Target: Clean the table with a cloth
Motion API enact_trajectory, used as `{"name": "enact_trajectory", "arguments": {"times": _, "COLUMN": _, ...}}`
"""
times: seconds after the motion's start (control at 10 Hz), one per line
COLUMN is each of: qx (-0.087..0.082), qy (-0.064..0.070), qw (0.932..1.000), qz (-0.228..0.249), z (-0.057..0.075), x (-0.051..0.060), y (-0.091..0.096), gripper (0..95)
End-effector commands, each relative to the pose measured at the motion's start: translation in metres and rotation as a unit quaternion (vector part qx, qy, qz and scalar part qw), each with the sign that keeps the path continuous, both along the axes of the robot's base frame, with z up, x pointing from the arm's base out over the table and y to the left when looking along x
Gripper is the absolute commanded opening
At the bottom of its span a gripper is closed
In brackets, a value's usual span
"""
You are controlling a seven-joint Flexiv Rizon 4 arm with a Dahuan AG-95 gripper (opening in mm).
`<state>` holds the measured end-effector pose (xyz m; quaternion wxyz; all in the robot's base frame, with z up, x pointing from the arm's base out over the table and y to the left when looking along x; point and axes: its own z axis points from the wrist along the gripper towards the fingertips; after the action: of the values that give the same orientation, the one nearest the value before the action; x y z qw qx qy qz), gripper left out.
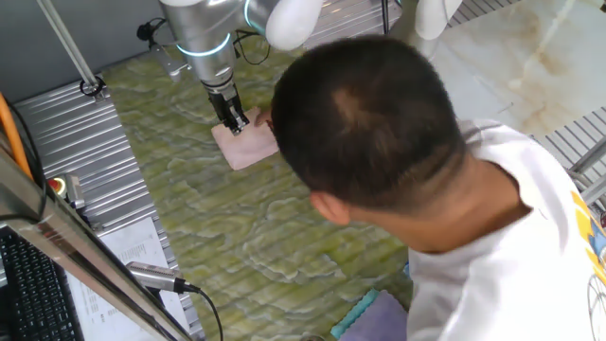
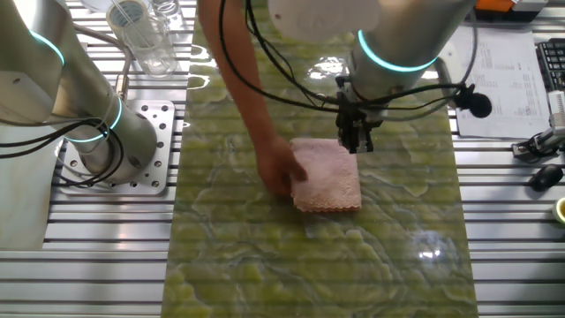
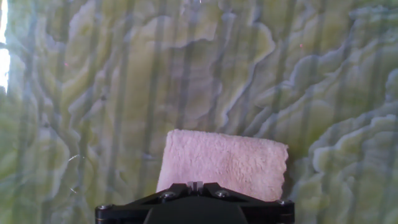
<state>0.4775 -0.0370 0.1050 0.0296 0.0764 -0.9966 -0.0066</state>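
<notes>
Gripper (image 3: 194, 186) housing is seen at the bottom edge of the hand view, directly over the near edge of the pink cloth (image 3: 225, 163); whether the fingers are parted cannot be told. The cloth is laid flat mid-frame on the table (image 2: 397, 265). A person's hand (image 2: 275, 168) is pressed against its left edge.

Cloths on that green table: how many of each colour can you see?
Pink cloth: 1, under the gripper, with a person's hand on it
Lavender-and-teal cloth: 1, at the table edge
Total: 2
</notes>
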Motion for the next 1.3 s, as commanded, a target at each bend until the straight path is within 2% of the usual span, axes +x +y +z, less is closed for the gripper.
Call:
{"name": "enact_trajectory", "arguments": {"times": 0.1, "qx": 0.0, "qy": 0.0, "qw": 1.0, "qz": 0.0, "z": -0.001, "x": 0.001, "y": 0.0, "gripper": 0.0}}
{"name": "enact_trajectory", "arguments": {"times": 0.2, "qx": 0.0, "qy": -0.003, "qw": 1.0, "qz": 0.005, "z": -0.001, "x": 0.001, "y": 0.0, "gripper": 0.0}}
{"name": "enact_trajectory", "arguments": {"times": 0.3, "qx": 0.001, "qy": -0.013, "qw": 0.9997, "qz": 0.022, "z": 0.0, "x": 0.005, "y": 0.0, "gripper": 19.0}}
{"name": "enact_trajectory", "arguments": {"times": 0.4, "qx": 0.002, "qy": -0.014, "qw": 0.9996, "qz": 0.026, "z": 0.001, "x": 0.009, "y": -0.001, "gripper": 19.0}}
{"name": "enact_trajectory", "arguments": {"times": 0.6, "qx": 0.007, "qy": -0.008, "qw": 0.9995, "qz": 0.029, "z": 0.007, "x": 0.03, "y": 0.0, "gripper": 19.0}}
{"name": "enact_trajectory", "arguments": {"times": 0.8, "qx": 0.009, "qy": -0.012, "qw": 0.9997, "qz": 0.017, "z": 0.007, "x": 0.03, "y": 0.0, "gripper": 19.0}}
{"name": "enact_trajectory", "arguments": {"times": 1.0, "qx": 0.007, "qy": -0.016, "qw": 0.9997, "qz": -0.016, "z": 0.007, "x": 0.03, "y": 0.0, "gripper": 19.0}}
{"name": "enact_trajectory", "arguments": {"times": 1.1, "qx": 0.004, "qy": -0.017, "qw": 0.9991, "qz": -0.037, "z": 0.007, "x": 0.03, "y": 0.0, "gripper": 38.0}}
{"name": "enact_trajectory", "arguments": {"times": 1.3, "qx": 0.001, "qy": -0.016, "qw": 0.9992, "qz": -0.037, "z": 0.005, "x": 0.027, "y": 0.001, "gripper": 38.0}}
